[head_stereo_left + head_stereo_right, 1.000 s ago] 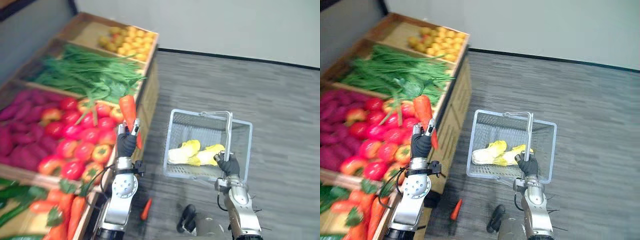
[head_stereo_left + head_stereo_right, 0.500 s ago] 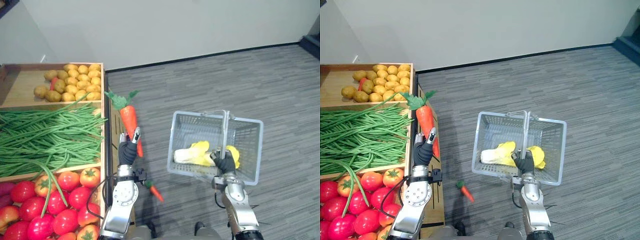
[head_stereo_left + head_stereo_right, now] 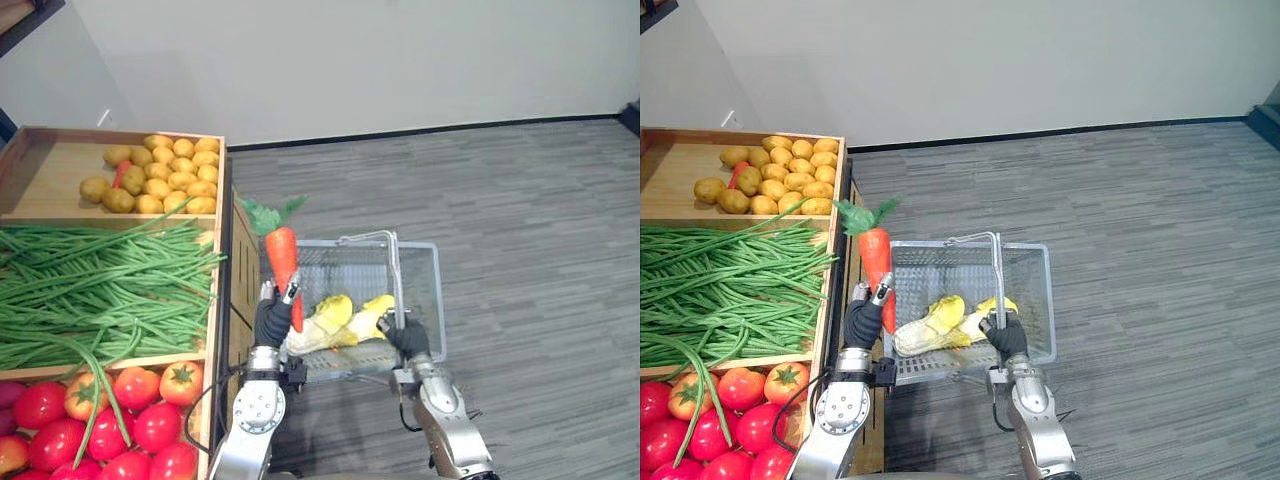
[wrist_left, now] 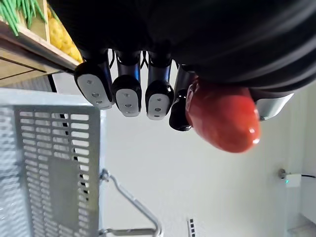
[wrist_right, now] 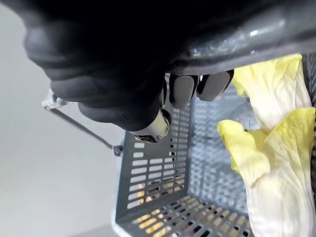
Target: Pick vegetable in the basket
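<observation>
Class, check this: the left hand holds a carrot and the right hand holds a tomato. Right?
No: the right eye view shows the right hand gripping the handle of the basket, not a tomato. The left hand does hold a carrot.

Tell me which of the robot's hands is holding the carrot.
The left hand: its fingers curl round the carrot, next to the produce stand. The right hand grips the basket handle instead.
</observation>
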Available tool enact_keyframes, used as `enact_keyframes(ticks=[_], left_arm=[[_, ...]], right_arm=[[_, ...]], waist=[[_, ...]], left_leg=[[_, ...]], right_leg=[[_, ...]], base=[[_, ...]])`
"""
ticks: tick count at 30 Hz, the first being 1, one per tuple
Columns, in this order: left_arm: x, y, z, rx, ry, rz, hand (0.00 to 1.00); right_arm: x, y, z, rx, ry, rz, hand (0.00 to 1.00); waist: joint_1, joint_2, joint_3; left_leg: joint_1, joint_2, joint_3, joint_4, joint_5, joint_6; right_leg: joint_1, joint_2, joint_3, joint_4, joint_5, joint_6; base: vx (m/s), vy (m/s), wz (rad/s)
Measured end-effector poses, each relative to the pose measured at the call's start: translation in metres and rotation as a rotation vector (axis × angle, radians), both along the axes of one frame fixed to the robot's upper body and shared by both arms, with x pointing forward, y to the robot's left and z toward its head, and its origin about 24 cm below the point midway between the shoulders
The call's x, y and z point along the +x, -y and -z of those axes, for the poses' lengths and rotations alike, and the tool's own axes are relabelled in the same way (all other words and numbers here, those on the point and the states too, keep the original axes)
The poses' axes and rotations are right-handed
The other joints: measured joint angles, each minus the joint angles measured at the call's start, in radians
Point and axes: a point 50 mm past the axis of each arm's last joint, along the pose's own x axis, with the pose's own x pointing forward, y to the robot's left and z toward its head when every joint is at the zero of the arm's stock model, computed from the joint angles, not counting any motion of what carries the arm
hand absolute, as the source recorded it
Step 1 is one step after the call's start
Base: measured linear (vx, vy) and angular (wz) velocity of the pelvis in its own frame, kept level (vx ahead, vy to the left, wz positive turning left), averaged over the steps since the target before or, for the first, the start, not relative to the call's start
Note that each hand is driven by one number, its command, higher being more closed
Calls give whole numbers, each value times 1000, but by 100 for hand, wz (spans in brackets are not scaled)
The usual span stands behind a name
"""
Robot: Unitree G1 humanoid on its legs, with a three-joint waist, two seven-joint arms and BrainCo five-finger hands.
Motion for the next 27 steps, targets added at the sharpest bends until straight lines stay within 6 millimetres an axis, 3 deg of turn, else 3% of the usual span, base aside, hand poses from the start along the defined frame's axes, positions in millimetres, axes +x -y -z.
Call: enact_keyframes(ticks=[6,9,10,11,12,14,15,18,22,23,24,27], left_arm=[[11,8,18,9,-96,107,100],[18,10,24,35,-121,130,100],[19,11,28,46,-137,136,100],[22,12,35,60,-166,136,100],[25,8,41,89,-190,133,100],[28,5,46,125,-206,137,100],[28,9,51,129,-233,142,100],[26,12,60,155,-273,145,100],[26,13,67,201,-296,151,100],[26,12,69,217,-302,147,0],[25,11,71,239,-308,138,0],[24,-1,76,285,-332,113,0]], right_arm=[[-3,-9,0,107,-16,-89,100],[-7,-19,2,110,-23,-170,100],[-10,-22,2,113,-28,-200,100],[-11,-25,3,116,-32,-236,100],[-15,-34,4,136,-38,-279,100],[-20,-44,4,166,-47,-322,100],[-21,-45,5,171,-53,-337,100],[-22,-42,7,172,-62,-340,100],[-20,-39,7,170,-61,-329,100],[-19,-37,7,169,-60,-321,100],[-18,-34,7,166,-60,-302,100],[-14,-25,7,163,-58,-257,100]], waist=[[-6,-2,-16],[-24,5,-23],[-33,22,-22],[-30,63,-14],[-35,37,-34],[-49,-5,-48],[-55,10,-54],[-60,42,-49],[-65,42,-49],[-67,45,-51],[-69,50,-50],[-65,25,-50]], left_leg=[[-2,4,13,14,0,0],[3,18,14,17,0,0],[7,42,17,31,1,-2],[11,78,16,42,2,-4],[9,78,26,44,16,-26],[14,41,25,46,5,-39],[21,53,26,51,-13,-58],[27,68,30,71,-14,-59],[22,68,26,86,-27,-76],[33,65,26,31,-18,-76],[48,64,33,-11,-4,-76],[48,47,27,-18,-4,-76]], right_leg=[[-1,3,19,-7,8,-7],[-4,15,26,13,8,-7],[-38,33,40,86,5,-10],[-100,75,51,126,-84,-16],[-93,104,69,-31,-62,-35],[-105,91,46,-95,52,-56],[-82,98,48,-127,50,-51],[-72,118,68,-127,50,-53],[-63,112,70,-109,49,-55],[-63,111,67,-108,49,-55],[-65,117,66,-109,49,-53],[-73,104,64,-109,60,-40]], base=[[68,-17,-10],[74,-57,-3],[62,-74,-30],[63,-85,-34],[53,-90,-28],[119,-106,1],[155,-105,-4],[125,-63,-10],[69,-1,-6],[0,50,3],[5,75,11],[-31,82,4]])
